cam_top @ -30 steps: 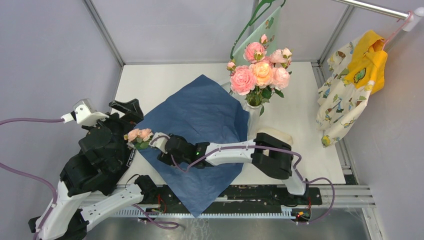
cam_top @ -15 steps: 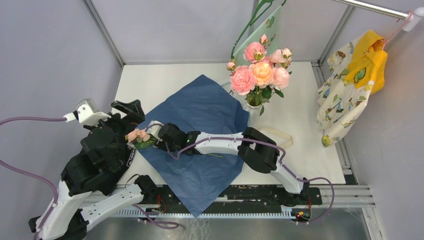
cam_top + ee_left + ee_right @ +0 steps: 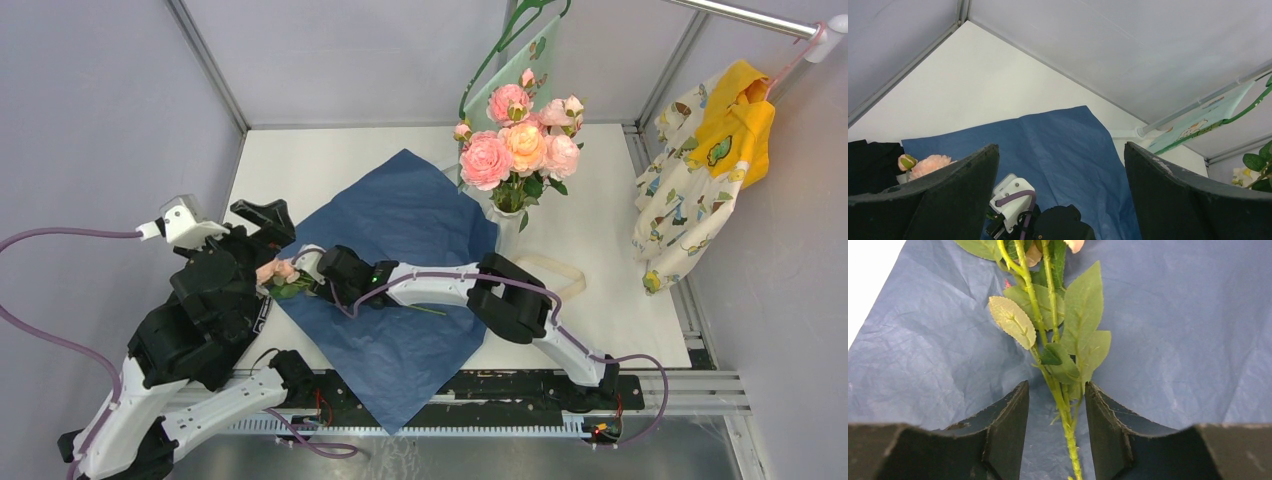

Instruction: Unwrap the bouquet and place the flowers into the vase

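The blue paper lies unfolded and flat on the table. Most of the flowers stand in the white vase at the back. One small spray of peach roses lies at the paper's left edge. In the right wrist view its green stem runs between the fingers of my right gripper, with a narrow gap on both sides. My left gripper hangs wide open just left of that spray, holding nothing.
A cream ribbon lies on the table right of the paper. A green patterned cloth on a hanger stands behind the vase. A yellow and cream garment hangs at the right wall. The right arm stretches low across the paper.
My right arm has reached further left along the paper to the lone spray, and its jaws have narrowed around the stem. The left gripper has shifted slightly and stayed open.
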You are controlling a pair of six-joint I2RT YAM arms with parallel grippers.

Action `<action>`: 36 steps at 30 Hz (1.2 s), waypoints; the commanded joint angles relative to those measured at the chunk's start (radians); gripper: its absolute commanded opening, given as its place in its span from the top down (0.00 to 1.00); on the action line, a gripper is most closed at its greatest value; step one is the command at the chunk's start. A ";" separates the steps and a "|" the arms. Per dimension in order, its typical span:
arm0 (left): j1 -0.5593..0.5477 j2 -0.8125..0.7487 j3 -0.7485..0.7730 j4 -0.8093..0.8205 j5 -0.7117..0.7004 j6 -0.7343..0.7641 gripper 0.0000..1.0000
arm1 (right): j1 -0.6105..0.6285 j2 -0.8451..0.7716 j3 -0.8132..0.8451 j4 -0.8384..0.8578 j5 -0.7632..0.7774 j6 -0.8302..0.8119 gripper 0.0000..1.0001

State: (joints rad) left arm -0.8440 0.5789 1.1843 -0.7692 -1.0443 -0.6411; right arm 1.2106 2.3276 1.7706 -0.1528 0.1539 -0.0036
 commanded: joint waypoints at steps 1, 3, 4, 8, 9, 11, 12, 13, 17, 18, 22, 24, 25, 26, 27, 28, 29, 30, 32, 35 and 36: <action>-0.001 0.028 -0.006 0.039 0.007 -0.038 0.00 | 0.004 0.027 0.005 0.024 -0.041 0.033 0.53; -0.001 0.030 -0.008 0.039 0.010 -0.040 0.00 | 0.004 0.035 0.003 0.025 -0.042 0.035 0.62; -0.001 0.029 -0.009 0.039 0.012 -0.041 0.00 | 0.004 0.038 0.003 0.025 -0.042 0.036 0.66; -0.001 0.027 -0.012 0.039 0.016 -0.042 0.00 | 0.001 0.037 -0.004 0.025 -0.037 0.040 0.78; -0.001 0.026 -0.011 0.040 0.016 -0.042 0.00 | 0.001 0.033 -0.006 0.027 -0.037 0.042 0.81; -0.001 0.023 -0.011 0.039 0.015 -0.043 0.00 | 0.000 0.020 -0.008 0.029 -0.036 0.043 0.87; 0.000 0.022 -0.011 0.039 0.016 -0.043 0.00 | 0.001 0.010 -0.012 0.030 -0.035 0.045 0.91; -0.002 0.021 -0.011 0.039 0.016 -0.043 0.00 | 0.000 0.001 -0.015 0.032 -0.031 0.046 0.93; -0.001 0.017 -0.012 0.039 0.017 -0.043 0.00 | 0.000 -0.076 -0.059 0.053 -0.020 0.060 1.00; -0.002 0.015 -0.012 0.040 0.017 -0.042 0.00 | 0.000 -0.105 -0.081 0.068 -0.019 0.064 1.00; 0.000 0.013 -0.015 0.040 0.015 -0.043 0.00 | 0.000 -0.233 -0.183 0.122 0.017 0.070 1.00; -0.001 0.016 -0.015 0.040 0.016 -0.043 0.00 | -0.001 -0.297 -0.222 0.130 0.050 0.067 1.00; -0.001 0.018 -0.014 0.040 0.017 -0.044 0.00 | -0.001 -0.324 -0.248 0.134 0.072 0.065 1.00; 0.000 0.018 -0.015 0.039 0.019 -0.045 0.00 | 0.000 -0.361 -0.269 0.138 0.093 0.066 1.00; -0.001 0.018 -0.015 0.040 0.020 -0.045 0.00 | -0.002 -0.390 -0.297 0.144 0.111 0.064 1.00; -0.001 0.018 -0.016 0.040 0.020 -0.045 0.00 | -0.003 -0.428 -0.331 0.145 0.132 0.064 1.00; 0.000 0.016 -0.017 0.040 0.021 -0.046 0.00 | -0.005 -0.466 -0.366 0.145 0.150 0.064 1.00; -0.001 0.016 -0.017 0.040 0.022 -0.047 0.00 | -0.005 -0.499 -0.395 0.177 0.166 0.064 1.00; -0.001 0.015 -0.017 0.040 0.023 -0.049 0.00 | -0.008 -0.575 -0.462 0.191 0.212 0.064 1.00; -0.001 0.017 -0.017 0.041 0.026 -0.049 0.00 | -0.010 -0.687 -0.545 0.208 0.278 0.061 1.00; -0.001 0.019 -0.017 0.042 0.028 -0.049 0.00 | -0.010 -0.729 -0.570 0.212 0.302 0.059 1.00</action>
State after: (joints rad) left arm -0.8440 0.5964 1.1702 -0.7685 -1.0260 -0.6426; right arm 1.2057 1.7378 1.2736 -0.0147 0.3279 0.0525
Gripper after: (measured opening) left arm 0.993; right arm 0.020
